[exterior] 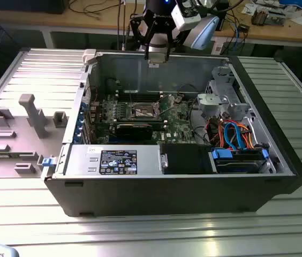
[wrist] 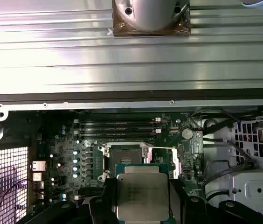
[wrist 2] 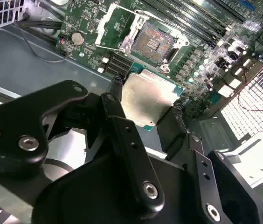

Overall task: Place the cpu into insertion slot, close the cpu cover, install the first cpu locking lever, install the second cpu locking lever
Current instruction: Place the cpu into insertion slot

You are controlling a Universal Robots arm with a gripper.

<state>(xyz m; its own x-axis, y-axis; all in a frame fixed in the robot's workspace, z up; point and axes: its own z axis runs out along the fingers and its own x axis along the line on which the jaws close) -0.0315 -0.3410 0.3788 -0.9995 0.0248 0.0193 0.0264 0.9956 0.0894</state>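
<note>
Silver ribbed metal table at the base of the scene, bearing a black desktop case laid on its side with the panel off. Inside, flat on the case floor, a green motherboard – drive cage plus orange and blue cables to the exterior view's right. Poised above the case's far wall, the black gripper, clear of the board. Seen in both wrist views: the cpu clamped by its edges between the two black fingers, jaws parted only by the chip's width, silver-grey lid facing the cameras, green rim showing. Beyond the chip and apart from it, the insertion slot – empty, dark pin field bare inside its metal rim. Beside the slot, the cpu cover, swung up off the socket, with a thin wire locking lever running past its edge.
</note>
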